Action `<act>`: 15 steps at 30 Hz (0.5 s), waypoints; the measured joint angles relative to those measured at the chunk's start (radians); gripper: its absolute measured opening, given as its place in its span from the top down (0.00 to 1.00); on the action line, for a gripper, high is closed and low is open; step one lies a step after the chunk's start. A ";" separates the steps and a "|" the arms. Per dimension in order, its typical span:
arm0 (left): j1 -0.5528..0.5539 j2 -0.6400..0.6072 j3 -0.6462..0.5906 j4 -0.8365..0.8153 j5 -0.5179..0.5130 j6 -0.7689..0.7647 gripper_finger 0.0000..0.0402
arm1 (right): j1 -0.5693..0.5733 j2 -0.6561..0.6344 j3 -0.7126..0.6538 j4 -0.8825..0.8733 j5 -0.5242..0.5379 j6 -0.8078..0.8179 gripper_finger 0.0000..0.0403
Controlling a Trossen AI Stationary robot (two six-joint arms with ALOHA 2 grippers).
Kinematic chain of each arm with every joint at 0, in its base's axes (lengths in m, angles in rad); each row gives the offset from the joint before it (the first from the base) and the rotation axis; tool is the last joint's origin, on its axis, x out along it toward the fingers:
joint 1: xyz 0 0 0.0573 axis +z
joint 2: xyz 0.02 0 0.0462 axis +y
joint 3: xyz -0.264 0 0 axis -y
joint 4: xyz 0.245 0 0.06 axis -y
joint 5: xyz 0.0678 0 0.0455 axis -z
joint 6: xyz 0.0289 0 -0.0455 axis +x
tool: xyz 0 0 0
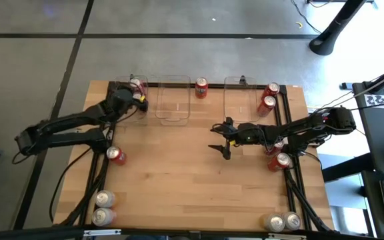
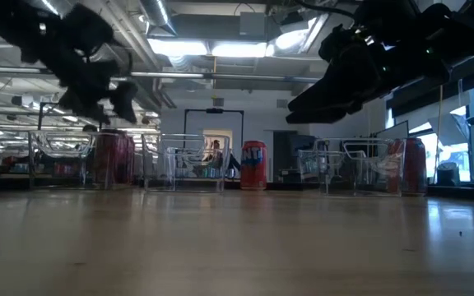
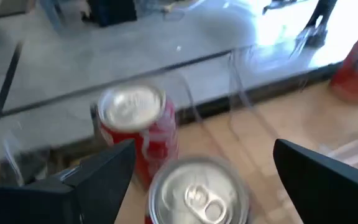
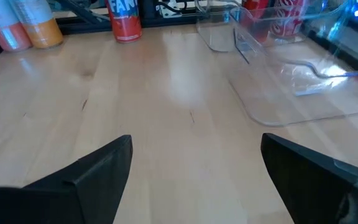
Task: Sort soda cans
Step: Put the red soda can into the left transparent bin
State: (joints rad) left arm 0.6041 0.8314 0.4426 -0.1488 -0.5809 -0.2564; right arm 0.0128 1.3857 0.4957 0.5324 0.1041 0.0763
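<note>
1. Your left gripper [image 1: 139, 100] sits over the far-left clear bin [image 1: 131, 107]; its fingers [image 3: 98, 177] stand wide apart and hold nothing.
2. In the left wrist view two soda cans show by those fingers: a silver-topped can [image 3: 197, 190] lies between the two tips, and a red can [image 3: 138, 127] stands just beyond it, close beside it. Whether the fingers touch the nearer can you cannot tell.
3. Your right gripper [image 1: 220, 139] hangs over the bare middle of the wooden table [image 1: 192, 180], its jaws spread wide and empty, with no can between them.
4. The middle bin [image 1: 173, 100] and the right bin [image 1: 240, 99] stand along the far edge; one red can [image 1: 201, 87] stands between them on the table.
5. Two red cans [image 1: 269, 97] stand at the far right corner, just beside the right bin.
6. A red can [image 1: 116, 155] stands near the left edge under your left arm; two silver-topped cans [image 1: 104, 208] stand at the near left corner.
7. Two cans [image 1: 282, 221] stand at the near right corner, and two red cans stand by the right rail under your right arm.
8. The middle and near parts of the table are open wood, with the cans keeping to the edges and corners
</note>
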 joint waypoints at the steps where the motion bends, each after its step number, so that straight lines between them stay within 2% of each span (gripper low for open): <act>1: 0.000 -0.016 0.019 -0.003 0.000 0.015 0.08 | 0.000 0.000 0.000 -0.002 -0.003 0.012 0.12; 5: -0.020 -0.067 0.075 0.022 0.072 0.102 0.08 | 0.000 0.000 0.000 -0.010 -0.032 0.030 0.12; 8: -0.042 -0.090 0.084 0.101 0.226 0.169 0.08 | 0.000 0.000 0.001 -0.011 -0.058 0.050 0.12; 10: -0.059 -0.092 0.084 0.144 0.353 0.201 0.08 | 0.001 -0.003 0.021 -0.047 -0.025 0.070 0.12; 13: -0.089 -0.082 0.083 0.203 0.489 0.234 0.08 | 0.000 -0.038 0.097 -0.221 0.027 0.079 0.12; 15: -0.111 -0.074 0.083 0.227 0.529 0.249 0.08 | 0.000 -0.073 0.178 -0.413 0.066 0.097 0.12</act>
State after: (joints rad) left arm 0.4929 0.7578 0.5259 0.0782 -0.0516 -0.0079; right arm 0.0128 1.3132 0.6740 0.1199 0.1703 0.1731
